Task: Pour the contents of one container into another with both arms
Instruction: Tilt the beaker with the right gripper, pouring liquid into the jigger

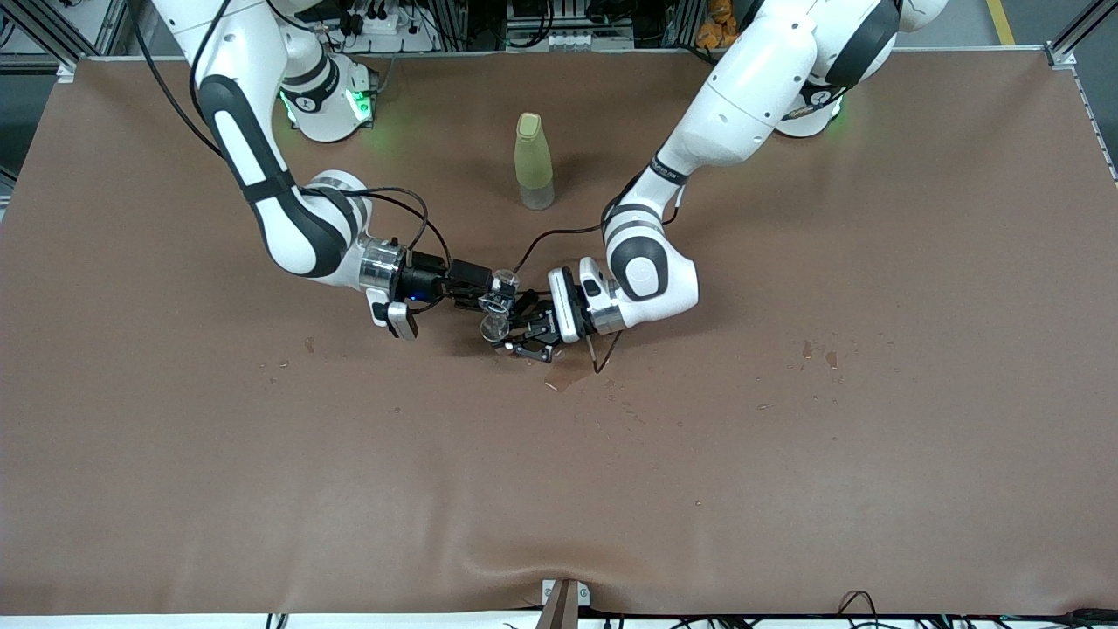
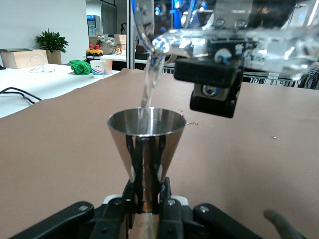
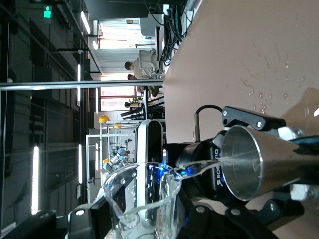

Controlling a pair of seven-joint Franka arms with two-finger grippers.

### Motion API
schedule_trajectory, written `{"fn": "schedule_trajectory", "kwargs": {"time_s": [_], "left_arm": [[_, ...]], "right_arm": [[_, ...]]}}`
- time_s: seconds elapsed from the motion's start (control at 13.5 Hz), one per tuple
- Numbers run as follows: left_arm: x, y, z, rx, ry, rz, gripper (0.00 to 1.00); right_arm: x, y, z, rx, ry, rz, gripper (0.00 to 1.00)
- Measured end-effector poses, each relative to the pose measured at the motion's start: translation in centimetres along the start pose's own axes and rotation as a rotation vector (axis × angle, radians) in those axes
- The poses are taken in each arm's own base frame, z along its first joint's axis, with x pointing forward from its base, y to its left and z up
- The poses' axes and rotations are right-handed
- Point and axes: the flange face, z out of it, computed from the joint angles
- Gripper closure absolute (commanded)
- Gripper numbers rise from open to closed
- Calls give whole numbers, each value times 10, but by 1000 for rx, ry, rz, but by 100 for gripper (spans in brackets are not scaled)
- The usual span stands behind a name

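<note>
The glass cup [image 3: 142, 199], pinched in the right gripper [image 1: 476, 293], is tipped over the silver metal cup [image 2: 146, 144], a clear stream falling into its mouth. The metal cup stands upright, its narrow stem clamped in the left gripper [image 2: 146, 206] (both nearer the front camera than the yellow-green bottle [image 1: 534, 162]).
</note>
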Motion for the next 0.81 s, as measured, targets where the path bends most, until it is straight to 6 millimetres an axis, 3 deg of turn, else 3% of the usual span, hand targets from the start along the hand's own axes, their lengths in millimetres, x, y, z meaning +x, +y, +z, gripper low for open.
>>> {"fn": "schedule_trajectory", "kwargs": {"time_s": [0.81], "left_arm": [[-2, 1, -1, -1, -4, -3, 100]], "right_arm": [[9, -12, 4, 16, 3, 244, 100]]}}
